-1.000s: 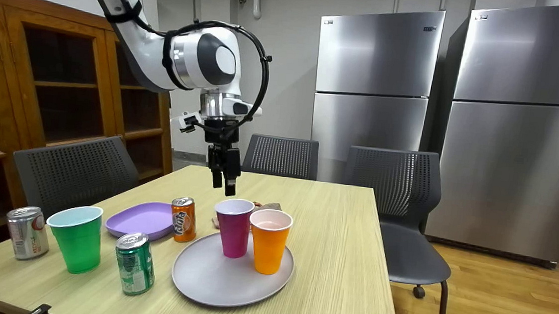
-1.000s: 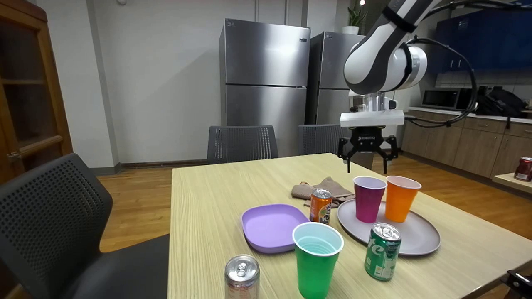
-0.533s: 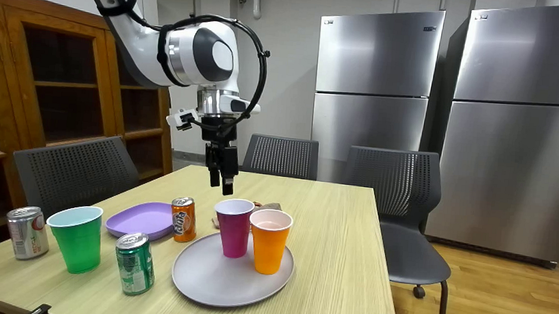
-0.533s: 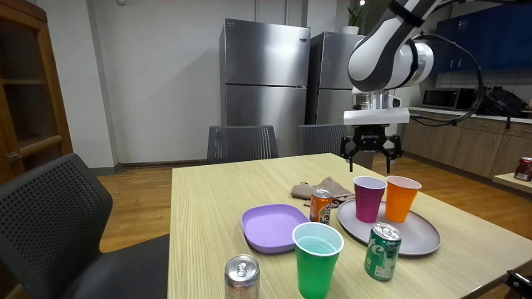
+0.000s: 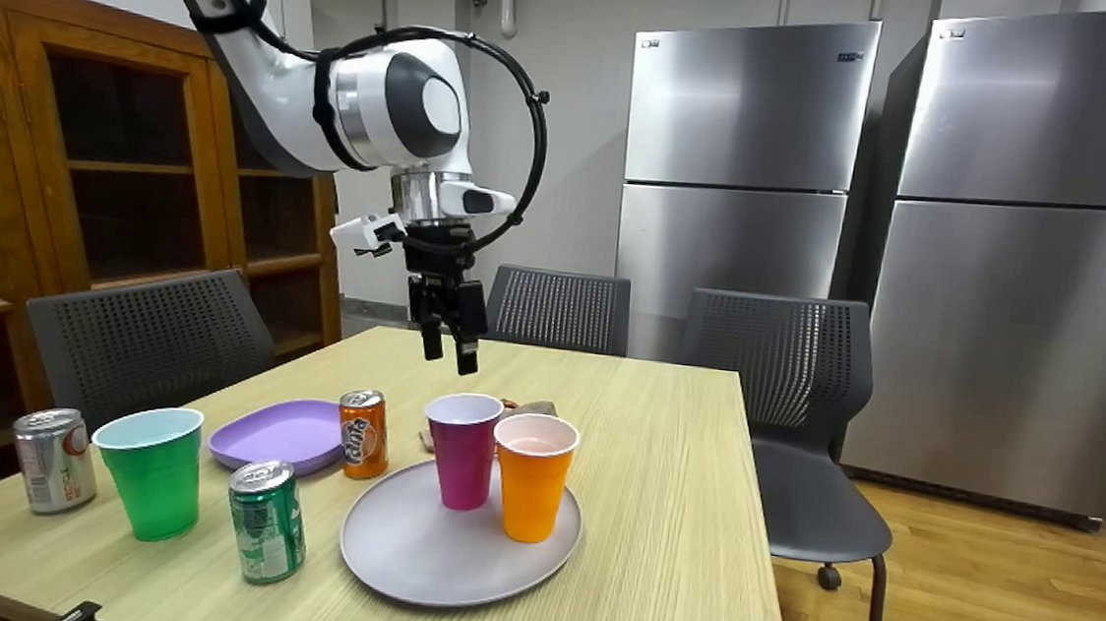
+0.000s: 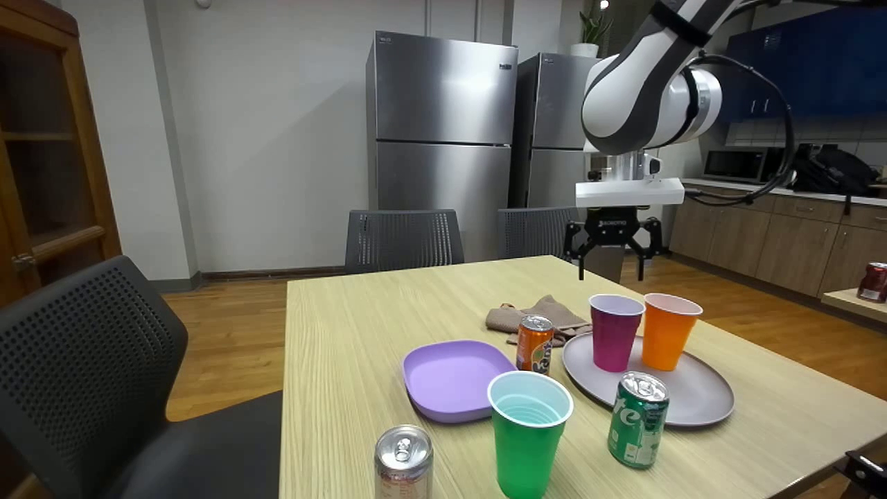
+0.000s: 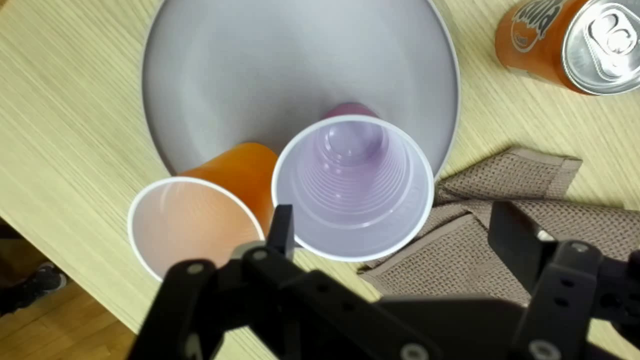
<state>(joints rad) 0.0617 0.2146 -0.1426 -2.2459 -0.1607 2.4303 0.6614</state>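
- The gripper (image 6: 611, 274) has its jaws spread wide with nothing in hold; they hang clear above the tabletop items.
- Nearest below the jaws stands the magenta plastic cup (image 7: 352, 187), upright on a gray plate (image 7: 280, 50); in the wrist view its mouth shows just ahead of the gap between the fingers.
- Toward one finger is the orange plastic cup (image 7: 192, 220), just beside the magenta one; whether they touch cannot be told. Under the opposite finger lies a rumpled brown cloth (image 7: 460, 255).
- Likely trouble: were the jaws lowered off-center, the finger nearer the orange cup could strike a rim and tip either cup, so little room parts them.
- The thin walls would probably buckle under a hard squeeze, and the cloth-side finger could snag a fold if brought too low.
- Writing: the gripper body reads "ROBOTIQ". Out past the cloth-side finger, the Fanta can (image 7: 575, 50) carries its brand name. Farther from the jaws, a green soda can (image 6: 639, 419) shows "te", probably from "Sprite"; lettering on the silver soda can (image 5: 55, 461), farther still, is too small to read.
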